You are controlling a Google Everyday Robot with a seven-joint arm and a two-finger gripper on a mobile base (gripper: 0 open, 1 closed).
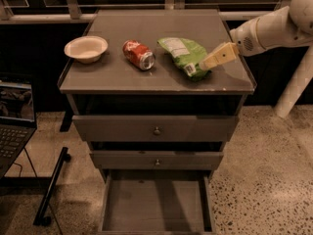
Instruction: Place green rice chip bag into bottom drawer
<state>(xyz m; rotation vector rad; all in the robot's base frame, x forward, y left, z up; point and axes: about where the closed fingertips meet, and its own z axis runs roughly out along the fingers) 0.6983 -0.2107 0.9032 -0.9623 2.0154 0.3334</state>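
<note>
The green rice chip bag (182, 56) lies on the cabinet top (117, 72), right of centre, its white label panel towards the back. My gripper (207, 63) reaches in from the right on a white arm, and its tan fingers are at the bag's right edge, a hand's width above the top. The bottom drawer (156, 210) is pulled open at the foot of the cabinet, its flat grey floor bare.
A red soda can (139, 54) lies on its side left of the bag. A white bowl (86, 48) stands at the top's left. Two shut drawer fronts with knobs (156, 130) sit above the open drawer. A laptop (14, 121) is at the left.
</note>
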